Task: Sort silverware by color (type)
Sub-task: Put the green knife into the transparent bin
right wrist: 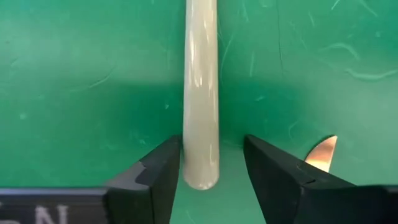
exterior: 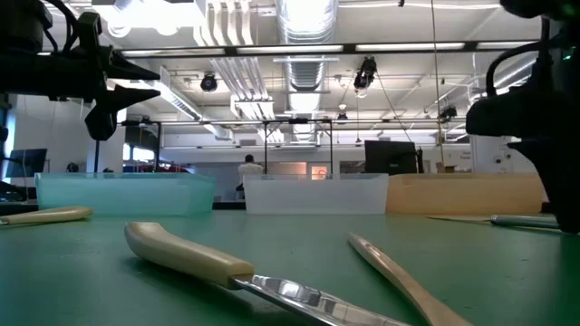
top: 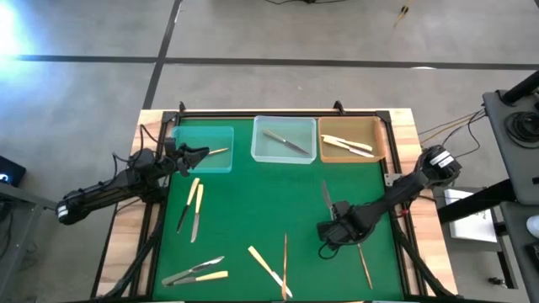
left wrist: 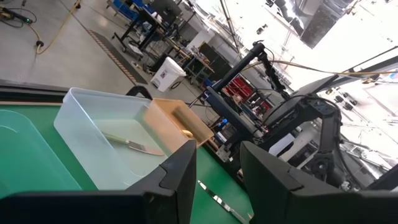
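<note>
My left gripper [top: 202,153] hovers open at the teal tray's [top: 187,162] near-left side, seen from the side in the low view [exterior: 149,91]. A golden-bronze piece [top: 219,151] shows just past its fingertips over that tray; nothing shows between the fingers in the left wrist view [left wrist: 217,162]. My right gripper [top: 335,231] is down at the mat's right part, open, its fingers either side of a cream handle [right wrist: 200,93] of a piece lying flat. The piece's grey blade [top: 327,199] points toward the far edge. A bronze tip [right wrist: 323,154] lies beside it. My right gripper comes from above, pointing down, astride the free end [right wrist: 200,171] of the cream handle. One finger [right wrist: 163,168] stands right against the handle; whether it touches, I cannot tell. The other finger is apart from it. The piece lies flat on the mat.
The clear tray [top: 261,153] holds a silver knife [top: 285,141]; the tan tray [top: 379,139] holds cream pieces [top: 347,145]. Loose cutlery lies on the green mat: two pieces at left [top: 192,210], two near-left [top: 200,271], two near-centre [top: 274,265], one bronze [top: 364,264] near the right gripper.
</note>
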Controlling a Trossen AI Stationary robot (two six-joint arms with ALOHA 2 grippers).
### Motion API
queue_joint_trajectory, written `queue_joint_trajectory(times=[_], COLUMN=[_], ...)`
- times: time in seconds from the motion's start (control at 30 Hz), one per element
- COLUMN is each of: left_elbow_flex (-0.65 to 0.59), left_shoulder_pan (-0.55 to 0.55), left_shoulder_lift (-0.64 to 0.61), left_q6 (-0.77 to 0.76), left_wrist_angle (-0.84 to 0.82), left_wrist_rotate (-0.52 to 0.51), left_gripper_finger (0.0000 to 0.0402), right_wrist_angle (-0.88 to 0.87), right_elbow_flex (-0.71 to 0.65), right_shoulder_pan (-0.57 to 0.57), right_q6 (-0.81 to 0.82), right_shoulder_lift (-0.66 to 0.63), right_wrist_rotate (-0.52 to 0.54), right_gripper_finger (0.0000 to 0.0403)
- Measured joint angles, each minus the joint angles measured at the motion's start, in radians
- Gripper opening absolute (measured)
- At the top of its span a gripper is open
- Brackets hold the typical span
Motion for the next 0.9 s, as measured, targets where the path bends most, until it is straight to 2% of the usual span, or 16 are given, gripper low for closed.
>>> queue_joint_trajectory(times=[0.17, 0.37, 0.73, 0.9], left_elbow_flex=[0.0, 0.0, 0.0, 0.0], left_shoulder_pan=[0.0, 0.0, 0.0, 0.0], left_shoulder_lift=[0.0, 0.0, 0.0, 0.003], left_q6=[0.0, 0.0, 0.0, 0.0], left_wrist_angle=[-0.001, 0.0, -0.001, 0.0], left_wrist_rotate=[0.0, 0.0, 0.0, 0.0], left_gripper_finger=[0.0109, 0.0109, 0.0109, 0.0109], right_wrist_angle=[0.088, 0.215, 0.196, 0.053], right_elbow_flex=[-0.046, -0.029, -0.017, 0.043], right_shoulder_pan=[0.001, 0.001, 0.008, 0.012], right_q6=[-0.023, -0.122, -0.145, -0.174], right_shoulder_lift=[0.001, 0.003, -0.009, -0.019], right_wrist_rotate=[0.011, 0.062, 0.079, 0.136], right_gripper_finger=[0.0122, 0.0027, 0.0011, 0.001])
